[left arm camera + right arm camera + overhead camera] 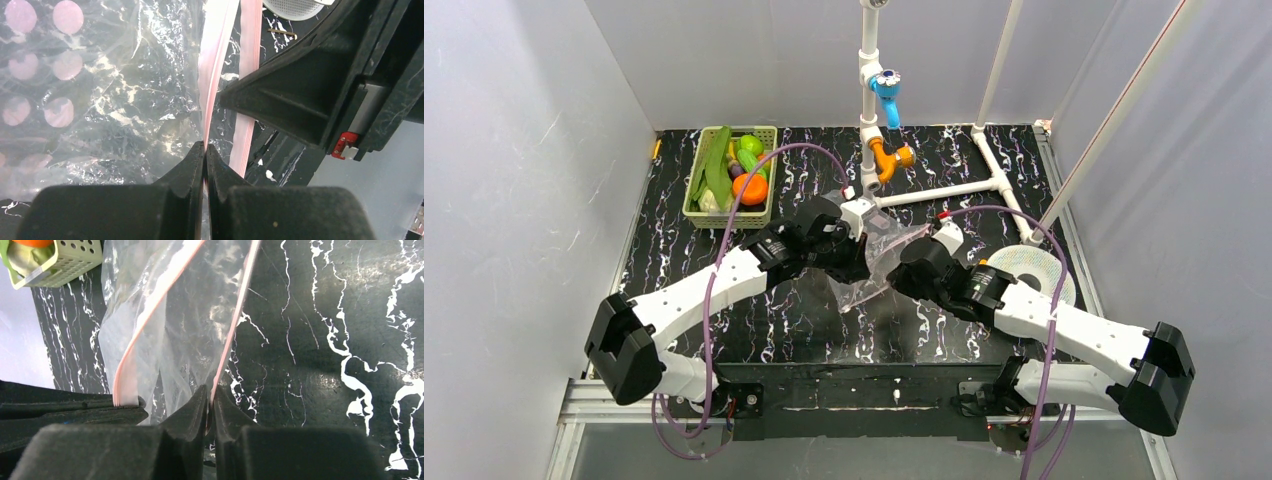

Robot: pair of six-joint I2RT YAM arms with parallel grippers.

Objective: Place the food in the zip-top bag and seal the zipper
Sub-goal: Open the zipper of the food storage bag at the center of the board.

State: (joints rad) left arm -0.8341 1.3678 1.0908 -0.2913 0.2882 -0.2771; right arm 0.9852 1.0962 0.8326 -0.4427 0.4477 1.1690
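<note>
Top external view: the floppy clear plastic zip-top bag [876, 262] is stretched between the two grippers, about mid-table over the black white-veined tabletop [804, 320]. Its thin pinkish zipper [215, 60] runs along the mouth, and the two sides of that strip are pulled apart, so the mouth is open.

In the left wrist view, the left gripper [205, 150] has its fingers squeezed together with no real gap, pinching one side of the zipper right at the tips. The other side of the strip runs just right of those fingers, not touching them. Crinkly plastic fills everything left of the fingers, with pale pink round dots [65, 65] on or behind it, can't tell which.

Nearly the same deal in the right wrist view: the right gripper [210, 392] is just closing on the other side of the zipper, again at the fingertips. The first side curves away to the left of its fingers, down to the other gripper's black body.

The small colourful toy food [742, 170] (green, orange and yellow bits) sits in a light-green slotted plastic basket [729, 215], well apart from the bag, off beyond the left gripper's fingers. A white pipe frame [944, 190] with blue and orange fittings stands past both sets of fingers, and a white round perforated disc [1036, 268] lies near the right arm.
</note>
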